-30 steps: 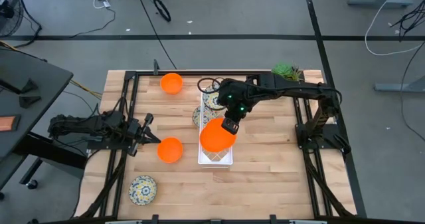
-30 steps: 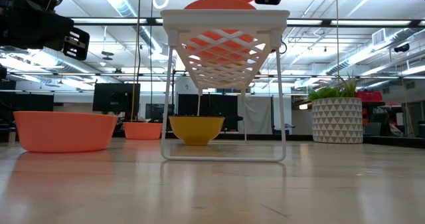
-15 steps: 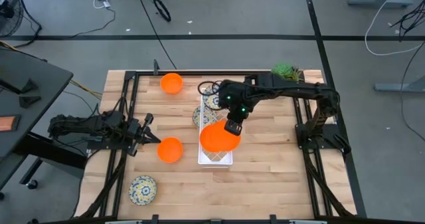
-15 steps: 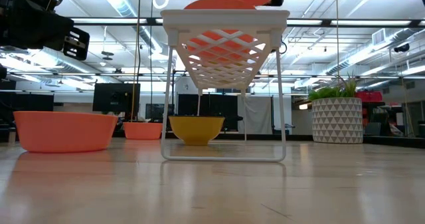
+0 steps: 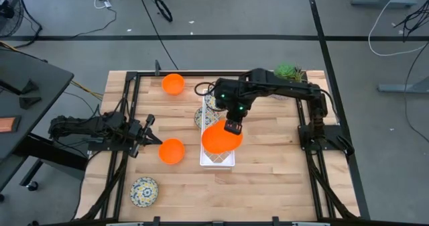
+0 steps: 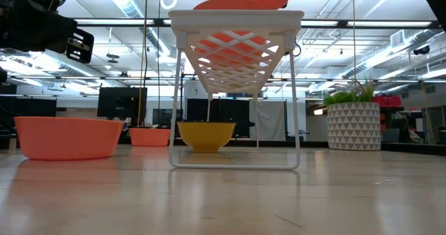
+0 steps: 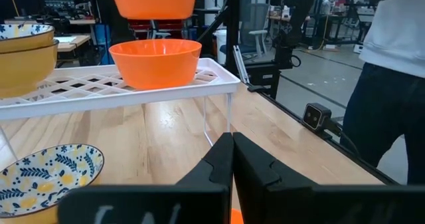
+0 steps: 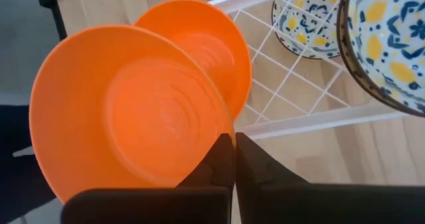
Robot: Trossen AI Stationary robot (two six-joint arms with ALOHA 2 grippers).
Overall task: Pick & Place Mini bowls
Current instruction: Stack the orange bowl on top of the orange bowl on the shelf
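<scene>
high view: right gripper (image 5: pixel 232 127) pinches the rim of a plain bright orange mini bowl (image 5: pixel 221 139) over the white wire rack (image 5: pixel 217 161). left gripper (image 5: pixel 149 133) pinched closed, idle beside another orange bowl (image 5: pixel 171 151).
left wrist view: carried bowl hovers above 1 orange bowl on the rack (image 7: pixel 155 62).
placing step; next, probably lower to nest, then release.

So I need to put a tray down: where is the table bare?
Bare wood lies right of the white rack, toward the right arm's base, and along the near edge right of the floral bowl. It is crowded around the rack, where the right gripper holds an orange bowl.
</scene>
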